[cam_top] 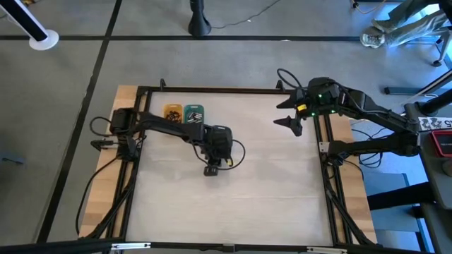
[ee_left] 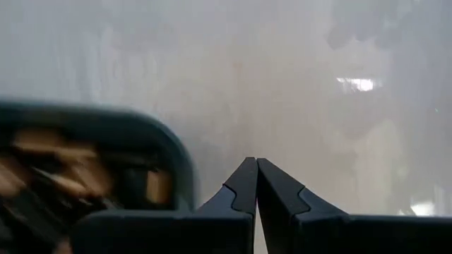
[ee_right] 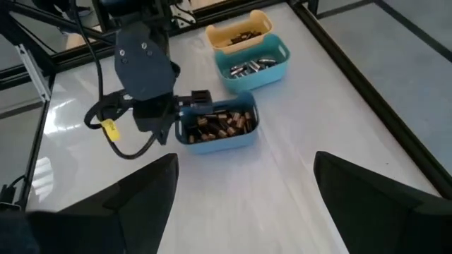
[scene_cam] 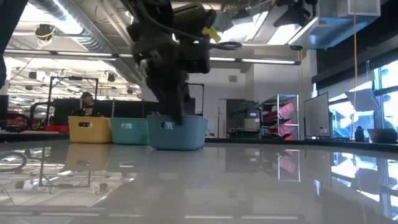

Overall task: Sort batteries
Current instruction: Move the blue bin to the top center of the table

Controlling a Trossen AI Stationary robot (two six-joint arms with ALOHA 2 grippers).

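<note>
1. White and glossy, the table (cam_top: 268,183) is bounded by a black frame (cam_top: 212,89) along its edges, and we see most of its surface bare, with wide open room from the middle toward the near edge and toward the right arm's side.
2. We find the right gripper (cam_top: 288,113) raised near the far right corner, well apart from the trays, its fingers (ee_right: 141,197) spread wide and grasping nothing.
3. We see the left gripper (ee_left: 256,185) down beside the grey-blue tray (ee_right: 219,141), just at its wall, fingertips pressed together with nothing between them.
4. Three small trays sit toward the far left part of the table: the yellow tray (ee_right: 240,32) and the green tray (ee_right: 253,69) side by side near the far edge, the grey-blue one apart from them, nearer the middle.
5. Each tray holds batteries: dark ones in the yellow, silvery ones (ee_right: 248,66) in the green, copper-toned ones (ee_right: 222,123) in the grey-blue.
6. These batteries lie flat in loose heaps, long axes pointing various ways; we cannot tell a common direction.
</note>
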